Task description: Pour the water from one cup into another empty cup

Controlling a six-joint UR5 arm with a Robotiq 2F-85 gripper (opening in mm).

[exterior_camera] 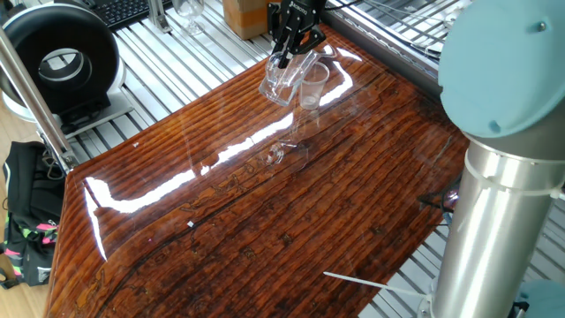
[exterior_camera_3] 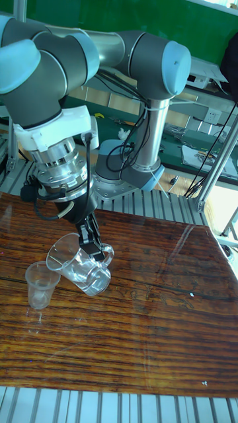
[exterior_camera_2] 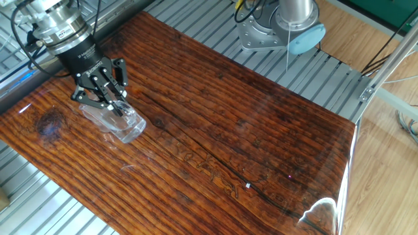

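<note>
My gripper (exterior_camera_3: 93, 249) is shut on the wide glass mug (exterior_camera_3: 80, 268), gripping it at the handle side and holding it tilted above the wooden table (exterior_camera_3: 145, 330). The mug's mouth leans towards the small tapered cup (exterior_camera_3: 39, 284), which stands upright on the table just beside and below the rim. In one fixed view the gripper (exterior_camera: 286, 55) holds the mug (exterior_camera: 280, 81) right against the small cup (exterior_camera: 312, 85). The other fixed view shows the gripper (exterior_camera_2: 107, 101) over the mug (exterior_camera_2: 126, 124). The water is too faint to make out in either cup.
A cardboard box (exterior_camera: 244, 15) and another glass (exterior_camera: 188, 13) stand beyond the table's far corner. A black round device (exterior_camera: 60, 60) sits on the slatted frame to the left. The robot's base (exterior_camera_2: 282, 29) is bolted behind the table, and its pale blue elbow (exterior_camera: 503, 79) looms on the right.
</note>
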